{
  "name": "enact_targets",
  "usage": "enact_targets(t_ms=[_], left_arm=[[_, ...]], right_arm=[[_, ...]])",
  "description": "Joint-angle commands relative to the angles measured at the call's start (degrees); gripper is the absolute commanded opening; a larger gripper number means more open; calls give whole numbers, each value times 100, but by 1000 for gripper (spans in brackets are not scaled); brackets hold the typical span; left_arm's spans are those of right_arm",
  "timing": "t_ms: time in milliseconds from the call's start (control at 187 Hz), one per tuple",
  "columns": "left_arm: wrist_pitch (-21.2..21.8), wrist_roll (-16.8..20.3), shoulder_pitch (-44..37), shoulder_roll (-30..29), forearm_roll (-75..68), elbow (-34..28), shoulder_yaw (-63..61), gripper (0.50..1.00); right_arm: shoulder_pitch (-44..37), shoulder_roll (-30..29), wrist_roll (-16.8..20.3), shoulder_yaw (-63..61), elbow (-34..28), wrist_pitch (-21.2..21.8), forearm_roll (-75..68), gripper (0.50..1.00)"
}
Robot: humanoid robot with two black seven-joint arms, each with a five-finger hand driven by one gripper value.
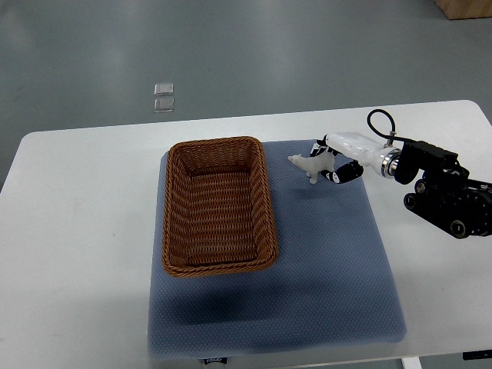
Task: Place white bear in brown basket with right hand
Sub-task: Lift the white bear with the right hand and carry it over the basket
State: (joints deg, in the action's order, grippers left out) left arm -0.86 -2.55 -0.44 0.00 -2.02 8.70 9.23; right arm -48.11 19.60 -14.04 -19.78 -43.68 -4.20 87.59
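A small white bear (306,164) is held just to the right of the brown wicker basket (218,206), its head pointing left toward the basket's far right corner. My right hand (332,161) comes in from the right edge and its white fingers are curled around the bear's rear half. The bear seems slightly raised above the blue mat, with a faint shadow below it. The basket lies lengthwise on the mat and nothing is inside it. The left arm does not show.
A blue-grey mat (323,269) covers the middle of the white table (77,231). Two small clear squares (163,97) lie on the floor beyond the table's far edge. My black forearm and cable (442,188) lie over the table's right side.
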Motion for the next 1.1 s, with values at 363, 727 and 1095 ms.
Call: enact_targets(t_ms=[363,727,1095], left_arm=[[-2,0,0,0,0,0,0,1000],[7,0,0,0,0,0,0,1000],[-2,0,0,0,0,0,0,1000]], right_arm=[[-234,97,-37,-26,-308,-300,-49,500],[-1078,61,-406,9,-1301,-248,-58,500],[-1464,-967,-837,1098,-1380,-177,48,500]])
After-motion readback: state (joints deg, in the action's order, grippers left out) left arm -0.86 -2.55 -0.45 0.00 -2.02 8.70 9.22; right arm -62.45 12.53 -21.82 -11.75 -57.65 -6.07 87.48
